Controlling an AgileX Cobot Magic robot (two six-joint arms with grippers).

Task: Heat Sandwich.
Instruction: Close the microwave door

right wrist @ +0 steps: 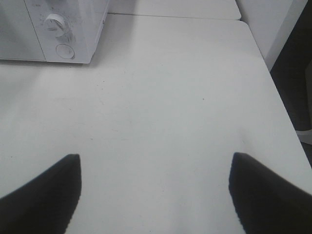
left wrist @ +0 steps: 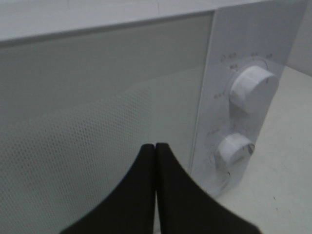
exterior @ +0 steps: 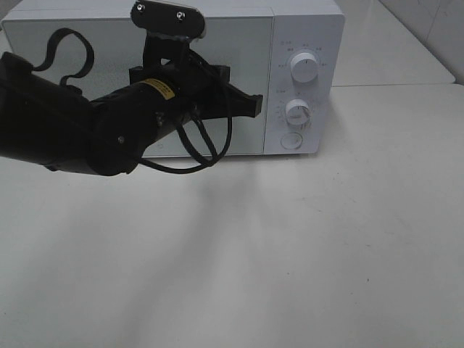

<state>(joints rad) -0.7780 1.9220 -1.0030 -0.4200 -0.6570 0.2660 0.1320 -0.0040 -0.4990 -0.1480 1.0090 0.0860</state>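
Hovering, tips pressed together, by the closed microwave door's right edge, the left tool likely must turn the lower knob next; the right tool hangs spread wide, empty, over the surface.

The microwave is finished in white, while its door is tinted a pale grey-green. A fine grid of small dots is printed across the door glass, seen most clearly in the left wrist view. The upper knob, the lower knob and the round button are all coloured white, and small grey markings are printed around the knobs. The tabletop is coloured a plain off-white, with no pattern. The left arm is clad in black and marked with a yellow label; a black cable is looped from it. The left end effector and the right end effector are both finished in matte black.
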